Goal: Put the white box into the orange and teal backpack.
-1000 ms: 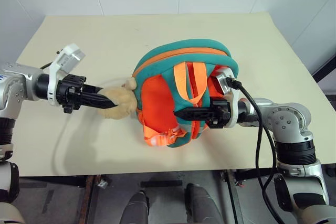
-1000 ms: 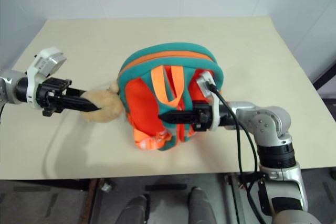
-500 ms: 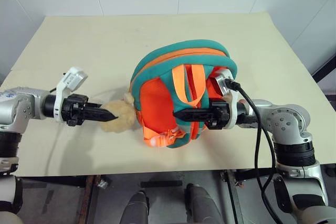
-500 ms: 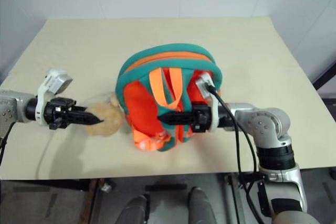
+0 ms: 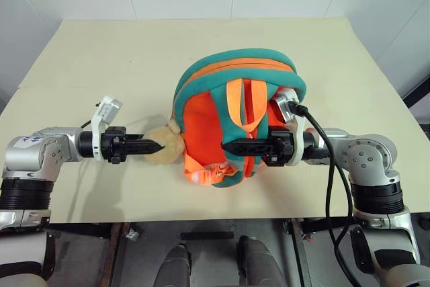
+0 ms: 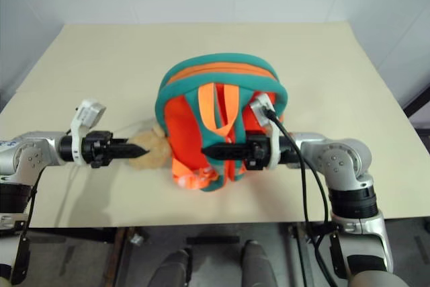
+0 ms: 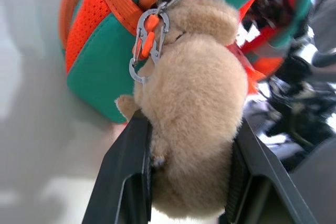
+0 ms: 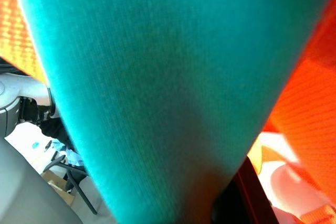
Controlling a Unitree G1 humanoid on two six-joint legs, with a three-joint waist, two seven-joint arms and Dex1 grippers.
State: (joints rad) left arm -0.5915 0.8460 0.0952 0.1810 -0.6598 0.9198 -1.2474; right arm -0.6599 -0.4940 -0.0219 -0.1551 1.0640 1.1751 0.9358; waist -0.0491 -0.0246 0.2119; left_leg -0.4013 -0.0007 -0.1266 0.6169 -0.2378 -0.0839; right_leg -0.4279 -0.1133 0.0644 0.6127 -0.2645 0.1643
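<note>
The orange and teal backpack stood on the table between the pincers. The left gripper, clamped on the plush bear, had sunk tableward since a second earlier. The right gripper stayed pinched on a teal strap. I could not locate the white box, so packing looked done.

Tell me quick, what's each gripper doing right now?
Left gripper: closed on the tan plush bear.
Right gripper: shut on a teal strap of the backpack.
</note>
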